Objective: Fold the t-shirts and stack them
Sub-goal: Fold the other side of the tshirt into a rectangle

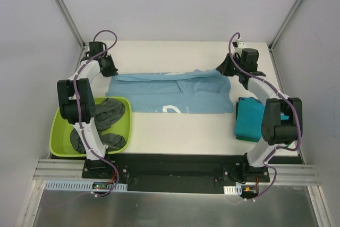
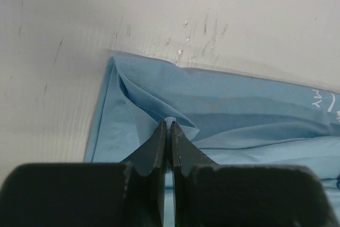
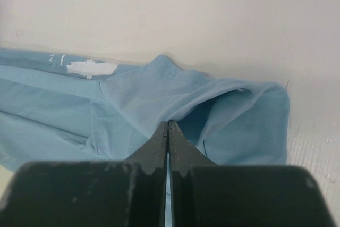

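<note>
**Covered and cut-off parts of the shirts**

From above, the left arm crosses the lime-green tub, so the number of dark grey t-shirts in it cannot be told. The right arm hides part of the teal t-shirt. In each wrist view the black body behind the jaws covers the near part of the light blue t-shirt, and the picture edge cuts the cloth at one side. Its white print is cut at the edge there, and from above it is too small to read.
</note>
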`<state>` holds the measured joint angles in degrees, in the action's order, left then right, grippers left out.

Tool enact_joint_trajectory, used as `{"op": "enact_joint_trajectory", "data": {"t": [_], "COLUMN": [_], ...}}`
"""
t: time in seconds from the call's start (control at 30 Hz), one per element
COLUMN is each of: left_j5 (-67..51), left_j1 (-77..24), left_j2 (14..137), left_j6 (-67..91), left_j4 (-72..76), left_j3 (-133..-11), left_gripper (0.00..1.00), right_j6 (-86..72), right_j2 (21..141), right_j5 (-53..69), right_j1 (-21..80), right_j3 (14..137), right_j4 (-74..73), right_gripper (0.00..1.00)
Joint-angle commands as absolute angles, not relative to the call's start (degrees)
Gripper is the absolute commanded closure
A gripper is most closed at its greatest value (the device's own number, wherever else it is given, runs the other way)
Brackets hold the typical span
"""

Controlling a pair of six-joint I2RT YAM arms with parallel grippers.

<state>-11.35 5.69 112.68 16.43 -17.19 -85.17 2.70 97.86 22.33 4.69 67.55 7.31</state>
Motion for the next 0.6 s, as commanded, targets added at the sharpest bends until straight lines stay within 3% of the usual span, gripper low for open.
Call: {"op": "enact_joint_trajectory", "data": {"t": [0.0,0.57], "left_j5": [-9.05,-9.58], "left_j1": [5.89,5.89], "left_j2": [108.11,106.26], "left_j6": [14.41,12.04], "left_j4": [-15.21,-15.38], "left_j3": [-83.50,-75.95], "left_gripper": [1.00,1.00], "right_j6": [4.66,3.78], "right_j2": [92.29,92.55], "right_j5": [22.59,24.08], "right_j1": [4.31,4.04], "right_j3": [64.96,58.63], "right_j4": [9.32,7.47], "right_gripper": [1.00,1.00]}}
